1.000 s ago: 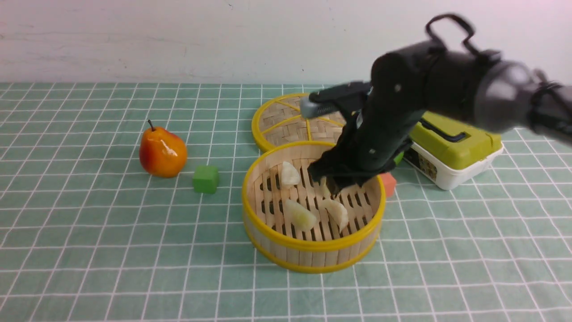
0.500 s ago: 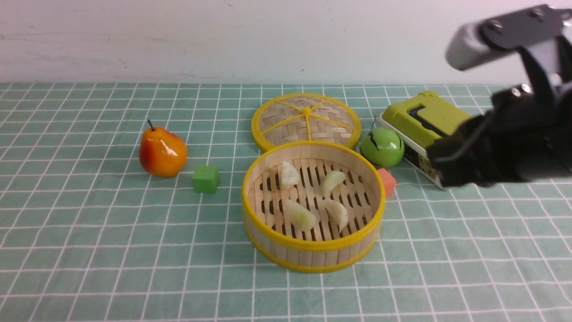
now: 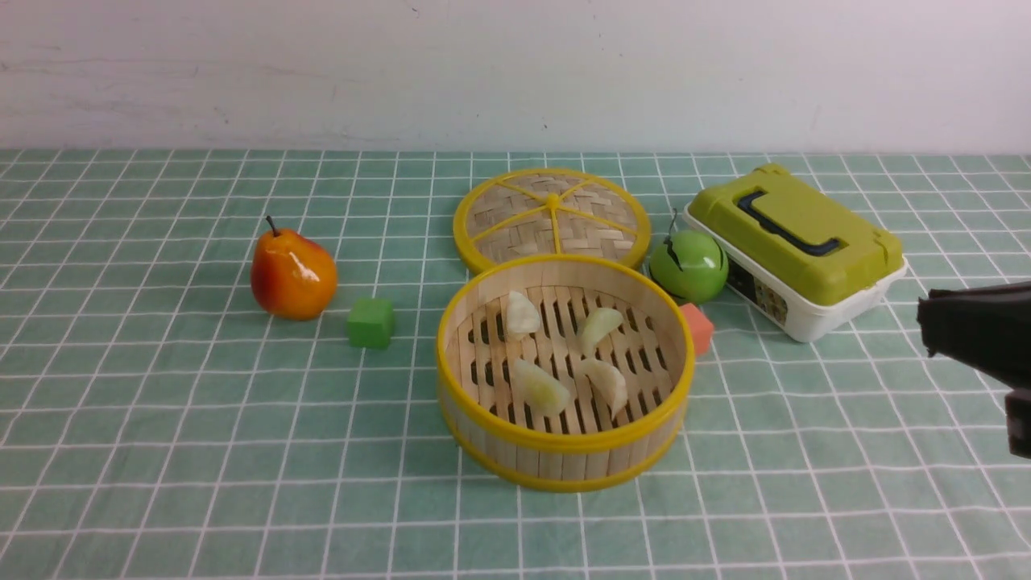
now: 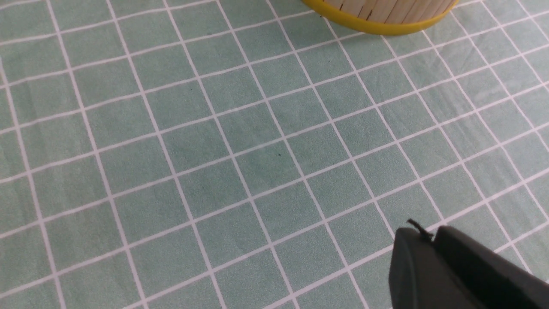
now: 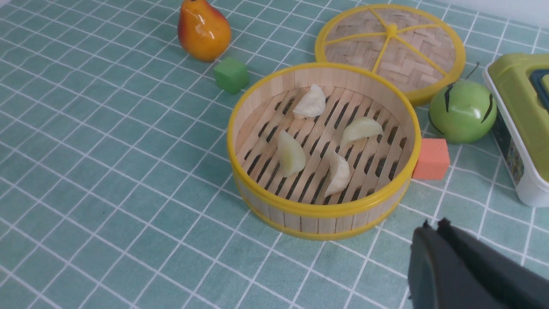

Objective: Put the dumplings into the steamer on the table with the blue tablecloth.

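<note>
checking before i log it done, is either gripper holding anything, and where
Nothing is held: the right gripper and left gripper are shut and empty; the dumplings lie in the steamer.

Light is bright, even and diffuse in all 3 views. Shadows are faint and soft-edged, hugging the base of the steamer [image 3: 564, 461] and the pear [image 3: 292, 274]. Small white glare spots sit on the upper sides of the pear and the green apple [image 3: 689, 266]. The blue tablecloth [image 4: 257, 163] grid stays crisp in both wrist views, while the left end effector [image 4: 429, 235] and right end effector [image 5: 433, 227] appear as dark, soft-focus shapes. The front view is slightly soft.
</note>
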### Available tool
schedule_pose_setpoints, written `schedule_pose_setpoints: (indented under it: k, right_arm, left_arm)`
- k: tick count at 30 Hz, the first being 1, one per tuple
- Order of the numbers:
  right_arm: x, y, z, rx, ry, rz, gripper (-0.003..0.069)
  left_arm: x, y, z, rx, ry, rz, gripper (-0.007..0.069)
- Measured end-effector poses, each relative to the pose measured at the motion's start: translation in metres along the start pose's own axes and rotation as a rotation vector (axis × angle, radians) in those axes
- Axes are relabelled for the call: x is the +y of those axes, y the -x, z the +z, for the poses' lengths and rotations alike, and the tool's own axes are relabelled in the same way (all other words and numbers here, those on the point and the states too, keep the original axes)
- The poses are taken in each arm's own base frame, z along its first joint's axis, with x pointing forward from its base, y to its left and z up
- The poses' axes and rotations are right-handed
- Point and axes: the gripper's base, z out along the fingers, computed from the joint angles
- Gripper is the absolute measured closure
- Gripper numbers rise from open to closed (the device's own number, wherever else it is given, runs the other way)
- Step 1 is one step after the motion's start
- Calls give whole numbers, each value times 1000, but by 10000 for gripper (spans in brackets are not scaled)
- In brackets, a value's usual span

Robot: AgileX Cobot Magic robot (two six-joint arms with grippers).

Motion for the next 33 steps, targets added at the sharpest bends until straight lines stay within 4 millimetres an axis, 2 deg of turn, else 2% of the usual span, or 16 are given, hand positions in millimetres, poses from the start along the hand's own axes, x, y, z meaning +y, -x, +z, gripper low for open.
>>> schedule_pose_setpoints:
  k: [12,17,21,23,24,25,26,27,28,29,33]
  right_arm:
    - [-2,-2,1,2,-18,-23,664]
    - [-5,-17,-7,-54,-40,-54,664]
    - [-15,-42,-32,-176,-112,-48,664]
    - [-20,-57,-37,-223,-156,-18,664]
    - [-25,-75,-40,-263,-200,9,664]
    - [-25,-75,-40,-263,-200,9,664]
    - [-31,-97,-44,-323,-264,43,664]
    - [-32,-103,-42,-330,-277,49,664]
    - [-35,-119,-41,-368,-316,68,664]
    - [-36,-124,-42,-387,-331,77,664]
    - [-42,-163,-35,-442,-412,129,663]
  left_arm:
    - [0,0,0,0,0,0,569]
    - [0,0,0,0,0,0,565]
    - [0,0,0,0,0,0,559]
    - [0,0,0,0,0,0,556]
    - [0,0,0,0,0,0,555]
    - [0,0,0,0,0,0,554]
    - [0,0,0,0,0,0,554]
    - [0,0,0,0,0,0,554]
    - [0,0,0,0,0,0,554]
    - [0,0,0,0,0,0,554]
    - [0,0,0,0,0,0,550]
